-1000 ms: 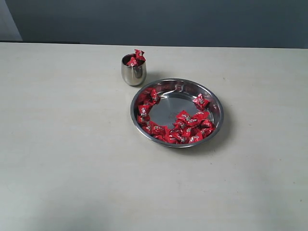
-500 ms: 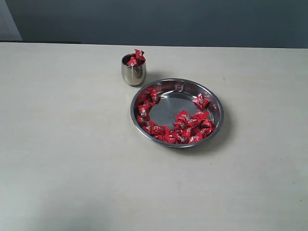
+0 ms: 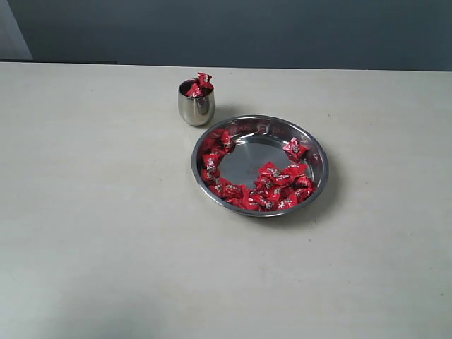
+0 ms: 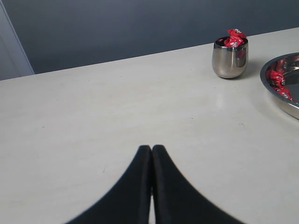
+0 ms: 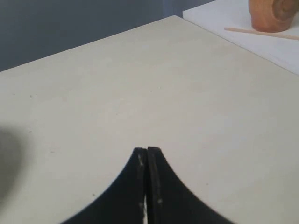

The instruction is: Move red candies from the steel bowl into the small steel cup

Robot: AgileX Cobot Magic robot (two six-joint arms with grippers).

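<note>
Candy transfer under way: a wide steel bowl [image 3: 248,161] sits on a pale table [image 3: 99,212], right of centre in the exterior view; red candies [image 3: 272,185] in crinkled wrappers lie in an arc along its near and left inner wall, with one lying apart toward the far right side and the middle of the dish bare. Just beyond the bowl's far left rim, near it but not touching, stands the small steel cup [image 3: 195,107], upright; a few more of the red candies are heaped at its mouth and rise above the rim.

The left gripper [image 4: 152,148], seen from its own wrist camera, has its two dark fingers [image 4: 133,191] pressed flat together from base to tip; nothing is between them and nothing touches them; bare tabletop lies ahead, with the cup and an edge of the bowl well apart from the tips.

The right gripper [image 5: 146,150] is likewise closed, only a thin seam showing between its fingers [image 5: 126,186]; it holds nothing; plain tabletop stretches ahead of it; at the far corner of that view a white surface [image 5: 219,14] carries an orange-brown rounded object [image 5: 273,14] and a thin stick [image 5: 261,33].
</note>
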